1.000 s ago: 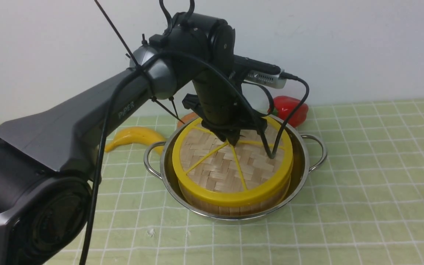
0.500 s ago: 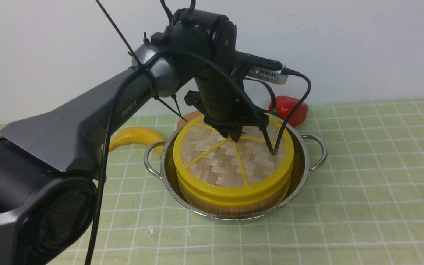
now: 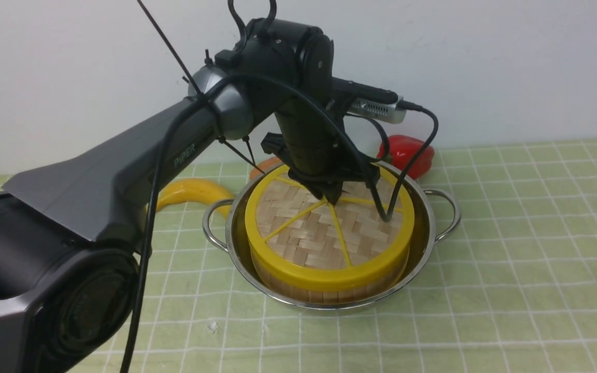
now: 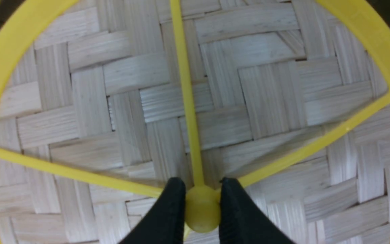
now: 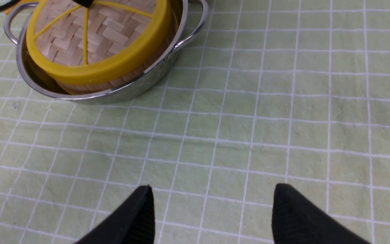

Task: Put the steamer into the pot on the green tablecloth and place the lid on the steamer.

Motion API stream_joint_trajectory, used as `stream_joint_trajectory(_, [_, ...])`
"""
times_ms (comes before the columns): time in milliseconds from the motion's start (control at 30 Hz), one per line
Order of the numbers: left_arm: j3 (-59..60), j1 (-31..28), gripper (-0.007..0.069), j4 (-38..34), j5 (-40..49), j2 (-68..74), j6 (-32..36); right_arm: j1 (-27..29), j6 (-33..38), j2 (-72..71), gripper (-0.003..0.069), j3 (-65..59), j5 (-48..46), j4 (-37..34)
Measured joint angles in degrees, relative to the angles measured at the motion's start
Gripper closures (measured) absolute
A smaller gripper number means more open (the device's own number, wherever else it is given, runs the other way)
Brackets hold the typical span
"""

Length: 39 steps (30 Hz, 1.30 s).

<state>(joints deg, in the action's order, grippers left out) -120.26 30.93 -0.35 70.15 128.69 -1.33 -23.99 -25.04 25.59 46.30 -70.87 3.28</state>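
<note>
Front view: the left arm [image 3: 122, 166] covers the far part of the lid [image 3: 324, 233], one end of the banana [image 3: 189, 192] and part of an unidentifiable orange object [image 3: 266, 165] near the far edge of the green tablecloth [image 3: 511, 259]. The lid hides the inside of the steamer [image 3: 329, 296], which hides the floor of the pot [image 3: 424, 235]. Wrist views: frame edges crop the lid's rim, the pot, and the fingers of the left gripper [image 4: 202, 189] and right gripper [image 5: 212, 193].

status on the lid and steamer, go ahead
left gripper shut on lid hub, right gripper open above green tablecloth. lid sits on steamer, steamer in pot. banana and pepper behind pot, not in the way.
</note>
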Motion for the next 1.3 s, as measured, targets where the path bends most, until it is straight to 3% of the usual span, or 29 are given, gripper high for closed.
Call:
stream_joint_trajectory(400, [0.0, 0.0, 0.0487, -0.1, 0.0, 0.0, 0.0, 0.0, 0.0, 0.0, 0.0202, 0.0, 0.0, 0.0])
stream_joint_trajectory(500, [0.0, 0.0, 0.0382, 0.4, 0.0, 0.0, 0.2, 0.0, 0.0, 0.0, 0.0202, 0.0, 0.0, -0.1])
stream_joint_trajectory(667, [0.5, 0.0, 0.0117, 1.9, 0.1, -1.8, 0.4, 0.0, 0.0, 0.0, 0.0202, 0.0, 0.0, -0.2])
stream_joint_trajectory(700, [0.5, 0.0, 0.0117, 2.1, 0.1, -2.0, 0.5, 0.0, 0.0, 0.0, 0.0202, 0.0, 0.0, -0.2])
stream_joint_trajectory(733, [0.7, 0.0, 0.0044, 2.9, 0.1, -3.9, 0.8, 0.0, 0.4, 0.0, 0.0202, 0.0, 0.0, -0.2])
stream_joint_trajectory(800, [0.7, 0.0, -0.0019, 3.7, 0.1, -7.0, 1.0, 0.0, 2.1, 0.0, 0.0202, 0.0, 0.0, -0.1])
stream_joint_trajectory(867, [0.7, 0.0, -0.004, 4.1, 0.2, -10.7, 1.8, 0.0, 4.1, -0.2, 0.0204, 0.0, 0.0, 0.6])
stream_joint_trajectory(933, [0.7, 0.0, -0.0033, 4.1, 0.2, -12.9, 2.5, 0.0, 5.0, -0.7, 0.0211, -0.2, 0.2, 1.4])
stream_joint_trajectory(1033, [2.2, 0.0, 0.0052, 4.2, 0.1, -19.4, 4.0, 0.0, 6.7, -4.3, 0.0262, -2.9, 1.1, 4.8])
stream_joint_trajectory(1100, [5.8, 0.0, 0.0174, 4.2, 0.0, -24.0, 4.9, 0.0, 6.8, -8.2, 0.0316, -6.0, 1.9, 7.3])
stream_joint_trajectory(1200, [14.5, 0.0, 0.0414, 4.2, 0.0, -32.1, 5.4, 0.0, 5.6, -15.8, 0.0436, -11.8, 2.3, 10.9])
stream_joint_trajectory(1300, [23.8, 0.0, 0.0587, 4.2, 0.0, -39.7, 5.4, 0.0, 3.9, -22.0, 0.0561, -15.3, 1.8, 12.6])
